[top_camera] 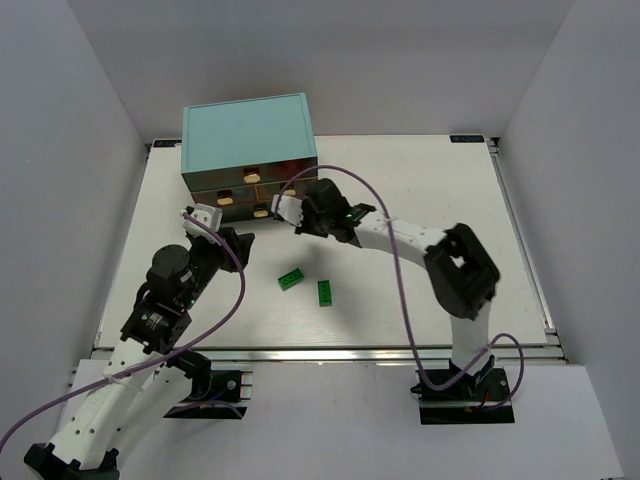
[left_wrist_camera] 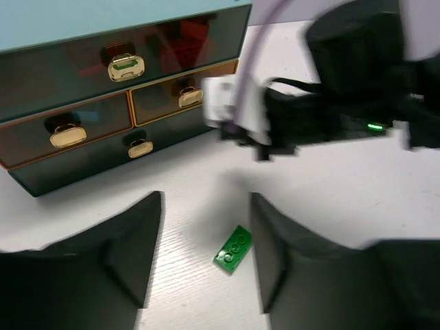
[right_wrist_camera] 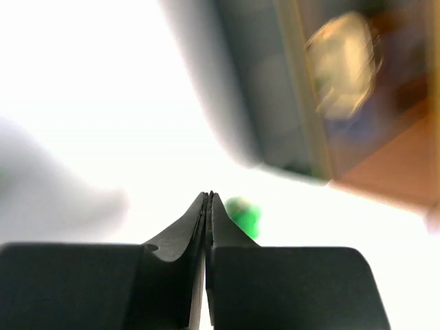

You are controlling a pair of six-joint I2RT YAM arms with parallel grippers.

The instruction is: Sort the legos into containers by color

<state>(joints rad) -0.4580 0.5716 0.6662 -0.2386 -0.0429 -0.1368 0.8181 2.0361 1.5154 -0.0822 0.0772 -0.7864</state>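
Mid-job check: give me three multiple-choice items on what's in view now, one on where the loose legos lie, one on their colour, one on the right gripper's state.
1. Where do the loose legos lie?
A. On the table, in front of the cabinet
B. On the cabinet's top
C. Stacked on each other

2. What colour are they?
A. Red
B. Lavender
C. Green

3. How does the right gripper stand?
A. Shut
B. Wide open
C. Clamped on a red brick

Answers:
1 A: the top view shows both flat on the table between the arms, apart from each other.
2 C: both show green there.
3 A: the right wrist view shows the jaws pressed together with nothing between them.
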